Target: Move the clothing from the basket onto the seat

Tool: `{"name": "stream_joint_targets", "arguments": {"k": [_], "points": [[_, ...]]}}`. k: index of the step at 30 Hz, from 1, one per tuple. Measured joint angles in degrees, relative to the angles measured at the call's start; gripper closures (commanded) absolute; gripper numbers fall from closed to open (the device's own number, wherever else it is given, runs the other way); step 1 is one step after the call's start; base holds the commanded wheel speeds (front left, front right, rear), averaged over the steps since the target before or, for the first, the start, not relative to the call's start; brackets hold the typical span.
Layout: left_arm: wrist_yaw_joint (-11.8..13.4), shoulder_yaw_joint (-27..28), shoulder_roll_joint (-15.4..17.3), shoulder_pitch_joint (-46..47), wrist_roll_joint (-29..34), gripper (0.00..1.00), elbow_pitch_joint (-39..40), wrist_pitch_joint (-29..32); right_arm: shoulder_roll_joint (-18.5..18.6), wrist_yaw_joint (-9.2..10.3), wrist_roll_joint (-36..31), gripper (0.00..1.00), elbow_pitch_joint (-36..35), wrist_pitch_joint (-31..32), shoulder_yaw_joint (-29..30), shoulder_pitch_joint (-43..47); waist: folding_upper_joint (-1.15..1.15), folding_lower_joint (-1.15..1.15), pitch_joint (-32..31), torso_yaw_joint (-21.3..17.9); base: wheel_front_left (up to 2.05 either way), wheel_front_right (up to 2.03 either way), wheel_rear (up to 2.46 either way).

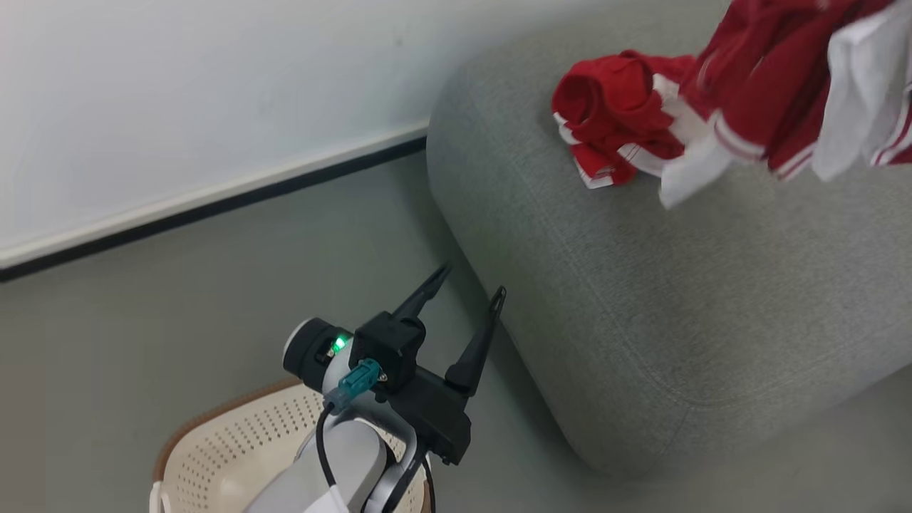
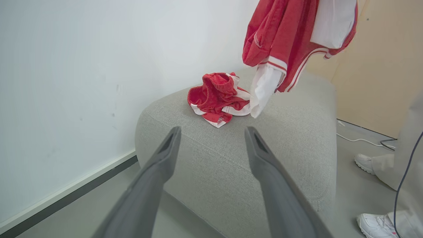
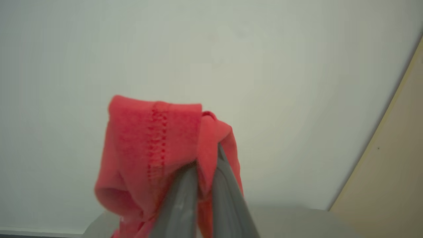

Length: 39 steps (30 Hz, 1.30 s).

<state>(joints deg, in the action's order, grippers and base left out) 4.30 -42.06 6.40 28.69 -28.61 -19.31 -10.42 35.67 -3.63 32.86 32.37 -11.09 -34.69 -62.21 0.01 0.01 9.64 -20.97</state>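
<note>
Status: one garment down, second in the air.

Right gripper (image 3: 207, 162) is pinched tight on a fold of the hanging garment (image 3: 152, 145). Red cloth drapes off both sides of its fingers and dangles below the tool. The white hem hangs low over the seat (image 1: 677, 299); can't tell if it touches.

Crumpled garment (image 1: 613, 107) lies on the seat top, just beside that hem and well ahead of the left gripper (image 1: 473, 279).

Left gripper is spread wide with nothing between the fingers, tips aimed at the seat's near corner. The basket (image 1: 235, 442) sits under and behind that tool. The visible part holds no cloth; the rest is hidden by the forearm.

Left to do, my read: lower the right tool and let go over the cushion, away from the edge. That should finish the job.

Person's shoes (image 2: 365, 162) are on the floor to the right of the left tool.
</note>
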Motion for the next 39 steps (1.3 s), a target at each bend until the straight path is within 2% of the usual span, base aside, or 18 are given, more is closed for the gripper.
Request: {"name": "stream_joint_targets", "arguments": {"k": [9,14,21,27,36,39], "points": [[0.7,0.1,3.1,2.4,2.4,0.0,5.1,1.3,3.9,0.18,0.3,1.0,6.8,1.5,3.4,-8.8,0.0,0.0,6.8,3.4,0.0,0.0,0.0],[0.8,0.3,4.5,4.3,4.2,0.0,8.1,2.5,4.8,3.09,0.3,1.0,9.8,2.2,5.7,-12.0,0.01,0.0,10.9,5.0,0.0,0.0,0.0],[1.2,0.4,5.5,7.1,5.6,0.0,11.2,4.4,4.9,4.33,0.4,1.0,13.8,2.5,6.4,-13.7,0.0,0.0,17.0,6.6,0.0,0.0,0.0],[1.3,0.6,5.6,9.0,7.5,0.0,12.7,5.6,1.5,5.72,1.0,1.0,17.6,1.8,6.4,-13.4,0.01,0.0,22.0,7.8,0.0,0.0,0.0],[1.7,1.8,7.1,9.7,8.1,0.0,12.3,6.0,-4.4,5.63,1.0,1.0,23.4,-0.1,4.7,-12.5,0.01,0.0,27.4,9.6,0.0,0.0,0.0],[1.8,2.3,7.4,9.7,8.1,0.0,11.7,6.0,-6.9,4.89,1.0,1.0,25.1,-0.6,3.7,-12.3,0.01,0.0,27.8,9.6,0.0,0.0,0.0]]}}
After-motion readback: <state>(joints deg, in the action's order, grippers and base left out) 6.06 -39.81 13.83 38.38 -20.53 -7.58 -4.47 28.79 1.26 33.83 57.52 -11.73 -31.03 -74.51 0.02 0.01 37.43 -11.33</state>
